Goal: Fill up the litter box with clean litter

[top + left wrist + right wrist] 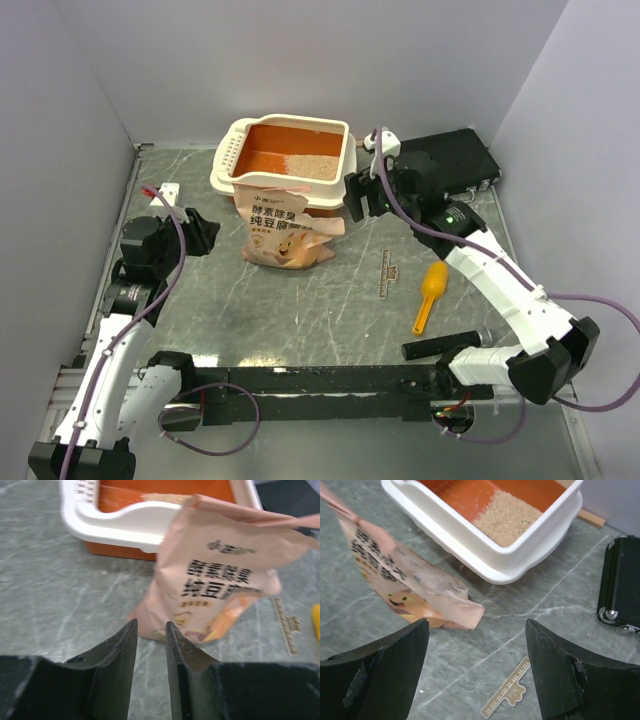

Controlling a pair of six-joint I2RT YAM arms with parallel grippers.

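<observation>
Obs. 1: left jaws are standing a narrow gap apart, grasping nothing, hanging over bare worktop (60, 595) and pointing at the paper bag (225, 565).

Obs. 2: right jaws are standing wide, released, nothing btwn them, hovering over the worktop just off the bag's lower corner, near the box's right end.

Obs. 3: the litter box (485, 555) is sitting at the far centre of the worktop, long axis running left-right, slotted short side facing left. Body is showing as smooth orange plastic w/ a wide cream rim and rounded corners.

Obs. 4: the clean litter (507, 517) is lying as a fine beige granular patch in the right near part of the box; remaining orange floor is showing bare.

Obs. 5: the bag, crumpled tan paper w/ dark print and cartoon face, is standing upright against the box's near long wall, top touching the rim.

Obs. 6: a black flat case (450, 165) is lying right of the box; an orange-yellow scoop (432, 290) and a ruler (505, 695) are lying nearer, apart from both.
</observation>
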